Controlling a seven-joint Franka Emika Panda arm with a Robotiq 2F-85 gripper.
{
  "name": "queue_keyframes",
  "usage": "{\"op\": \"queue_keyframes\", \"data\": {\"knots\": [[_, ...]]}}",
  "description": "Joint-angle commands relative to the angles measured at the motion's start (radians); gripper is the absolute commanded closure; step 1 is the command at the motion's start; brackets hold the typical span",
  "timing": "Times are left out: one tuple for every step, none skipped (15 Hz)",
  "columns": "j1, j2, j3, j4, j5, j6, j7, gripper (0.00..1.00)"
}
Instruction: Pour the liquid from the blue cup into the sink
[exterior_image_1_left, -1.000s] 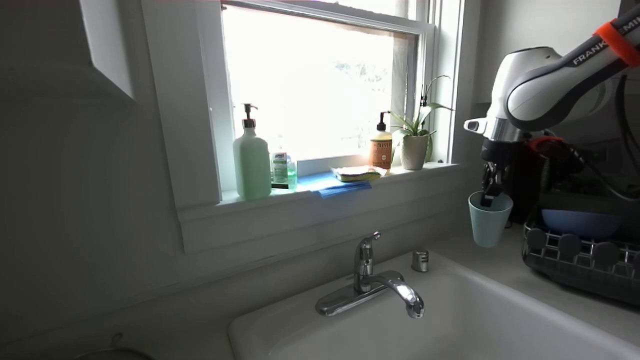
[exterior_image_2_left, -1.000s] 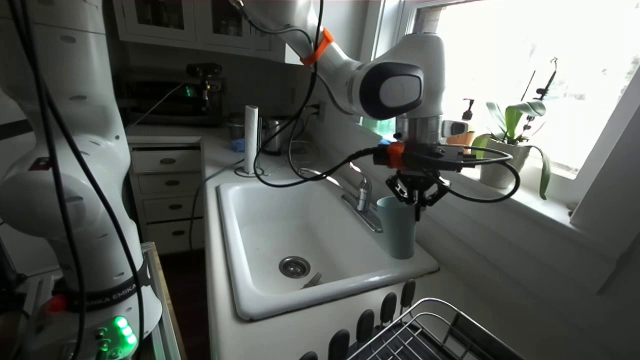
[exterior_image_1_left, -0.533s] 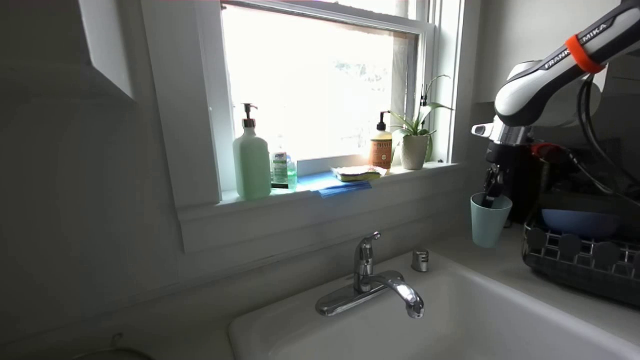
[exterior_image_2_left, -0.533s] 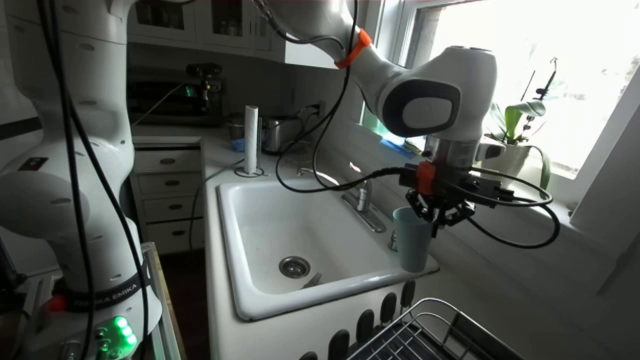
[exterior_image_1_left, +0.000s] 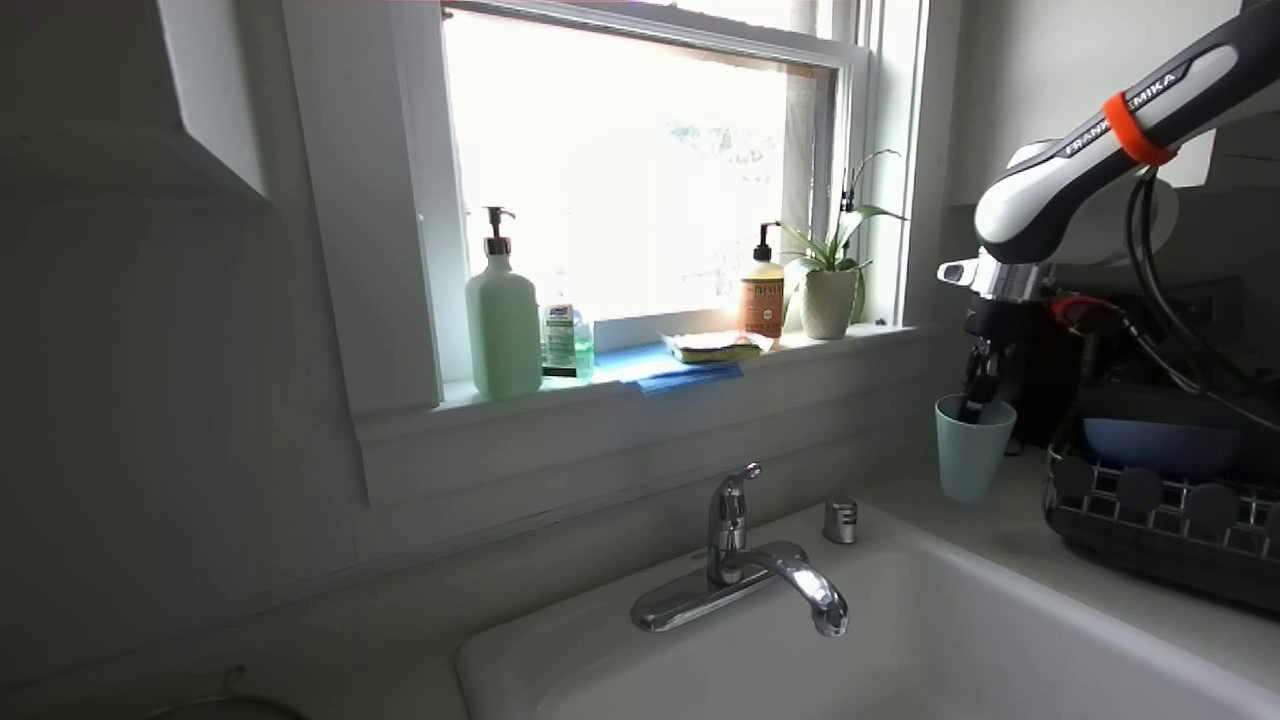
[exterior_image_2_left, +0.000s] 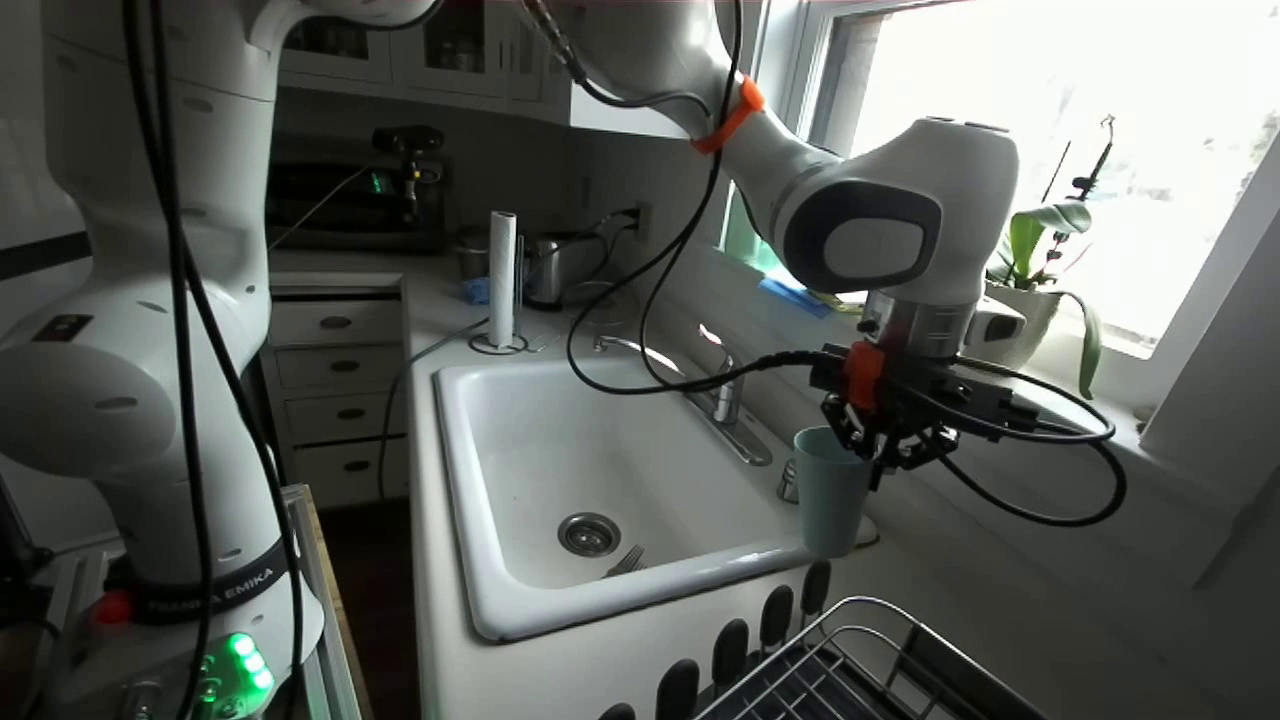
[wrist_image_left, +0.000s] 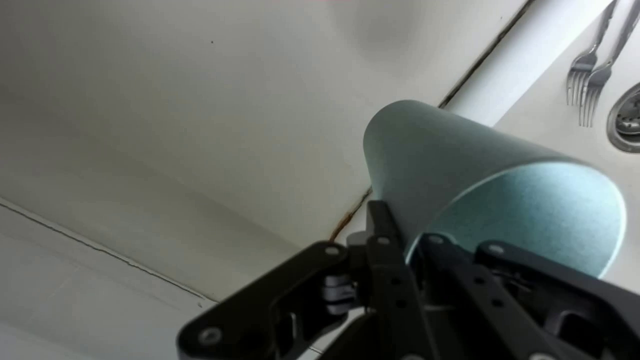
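Observation:
The blue cup, a pale blue-green tumbler, shows in both exterior views (exterior_image_1_left: 970, 455) (exterior_image_2_left: 832, 505) and in the wrist view (wrist_image_left: 440, 145). It hangs roughly upright in the air by the corner of the white sink (exterior_image_2_left: 620, 440). My gripper (exterior_image_2_left: 875, 462) is shut on the cup's wall at the rim, one finger inside and one outside, as the wrist view (wrist_image_left: 407, 237) shows. The cup's bottom inside is hidden, so I cannot tell whether it holds liquid. The chrome tap (exterior_image_1_left: 732, 530) stands at the sink's back edge.
A dish rack (exterior_image_2_left: 860, 660) with a darker blue dish (exterior_image_1_left: 1160, 447) stands beside the sink. Forks (wrist_image_left: 592, 75) lie in the basin near the drain (wrist_image_left: 629, 120). A green pump bottle (exterior_image_1_left: 505, 330) and a potted plant (exterior_image_1_left: 830, 300) are on the windowsill.
The arm has carried the cup a short way and lower. The grip on the cup's rim has stayed the same.

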Motion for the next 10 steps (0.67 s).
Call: {"op": "queue_keyframes", "data": {"knots": [[-0.043, 0.067, 0.025, 0.094, 0.079, -0.079, -0.020, 0.99], [-0.049, 0.085, 0.027, 0.113, 0.086, -0.088, -0.014, 0.99], [-0.057, 0.105, 0.030, 0.134, 0.097, -0.092, -0.013, 0.99], [-0.063, 0.123, 0.030, 0.154, 0.101, -0.087, -0.003, 0.99], [-0.071, 0.144, 0.031, 0.176, 0.104, -0.077, 0.002, 0.99], [-0.084, 0.165, 0.036, 0.198, 0.114, -0.080, -0.006, 0.99], [-0.092, 0.186, 0.038, 0.224, 0.112, -0.092, -0.005, 0.99], [-0.101, 0.205, 0.041, 0.244, 0.109, -0.099, 0.000, 0.99], [-0.112, 0.223, 0.048, 0.263, 0.111, -0.108, -0.004, 0.99], [-0.121, 0.243, 0.054, 0.286, 0.108, -0.120, -0.002, 0.99]]}}
